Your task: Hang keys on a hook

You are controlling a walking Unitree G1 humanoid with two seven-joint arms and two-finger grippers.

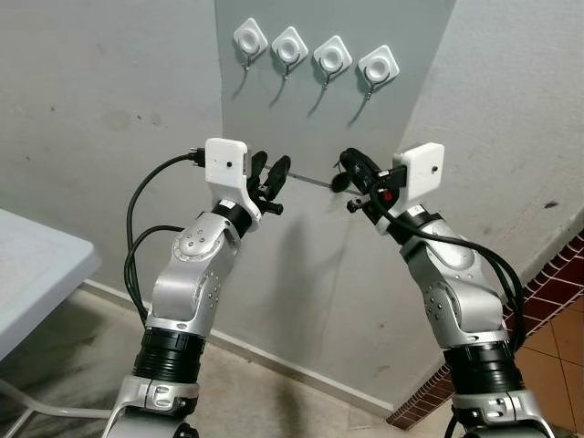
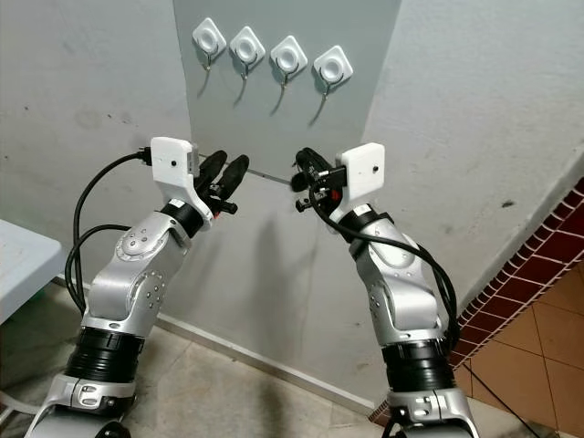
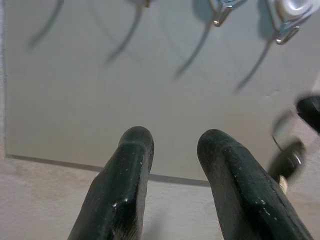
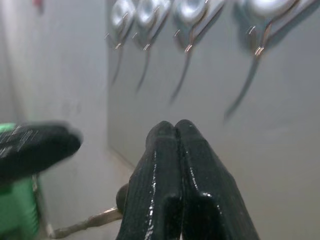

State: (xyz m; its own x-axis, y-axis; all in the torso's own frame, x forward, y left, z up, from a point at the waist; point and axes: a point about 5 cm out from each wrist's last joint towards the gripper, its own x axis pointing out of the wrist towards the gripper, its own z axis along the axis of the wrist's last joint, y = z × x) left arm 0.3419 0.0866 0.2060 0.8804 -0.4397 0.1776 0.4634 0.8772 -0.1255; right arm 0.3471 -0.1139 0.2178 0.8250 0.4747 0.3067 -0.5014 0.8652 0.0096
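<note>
Pinching a black-headed key (image 1: 315, 182) by its thin ring, right end effector (image 1: 351, 182) clenched, shaft level toward the released left end effector (image 1: 274, 178), below four white hooks (image 1: 331, 57).

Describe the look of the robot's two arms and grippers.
Both arms are silver metal with black ribbed collars. The left gripper and right gripper each have two long black fingers behind a white boxy wrist camera housing. Black cables loop along each arm; a small red spot marks the right wrist.

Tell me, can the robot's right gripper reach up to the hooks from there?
Probably yes. The right gripper, shut on the key, sits just below the hooks, with bare wall between.
</note>
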